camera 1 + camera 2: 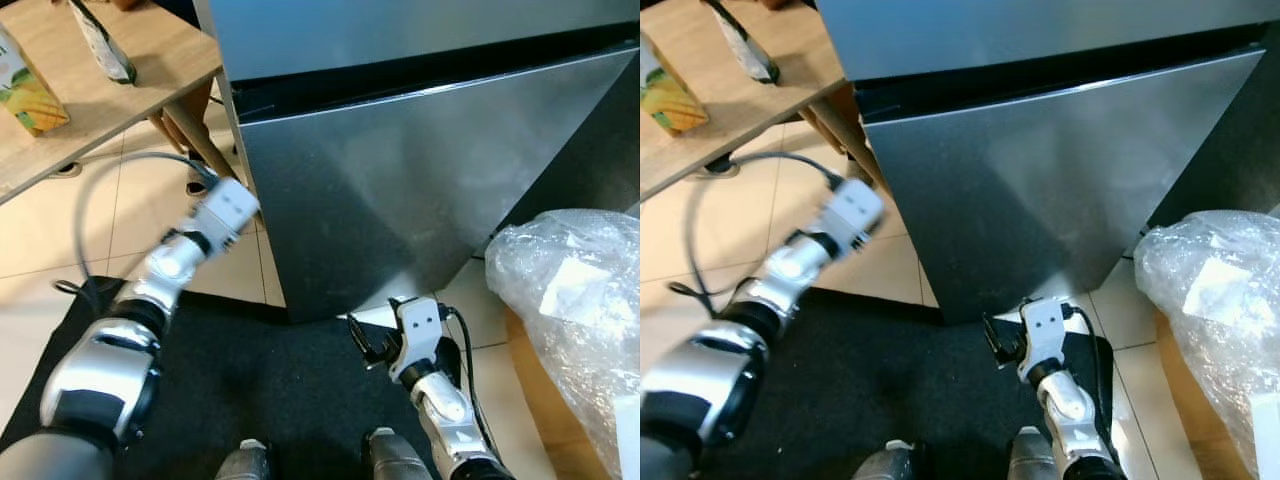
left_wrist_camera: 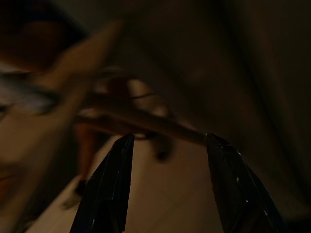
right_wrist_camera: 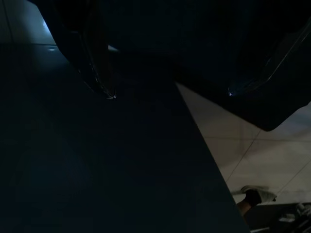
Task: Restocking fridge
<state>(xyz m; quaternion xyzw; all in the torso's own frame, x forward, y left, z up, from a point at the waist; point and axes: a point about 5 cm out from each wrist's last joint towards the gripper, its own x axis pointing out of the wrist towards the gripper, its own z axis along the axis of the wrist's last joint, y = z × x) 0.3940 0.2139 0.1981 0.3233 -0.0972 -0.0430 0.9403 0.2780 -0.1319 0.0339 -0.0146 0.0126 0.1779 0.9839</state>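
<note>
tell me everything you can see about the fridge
The fridge is a tall box with brushed silver, metal-looking doors that shine softly. A dark horizontal gap splits an upper door from the lower door, and both look shut. No handle can be made out. It stands upright on pale floor tiles, its lower corner at the edge of a black mat. A wooden table sits close by its left side, a plastic-wrapped bundle lies to its right. The left gripper hangs open beside it, not touching.
</note>
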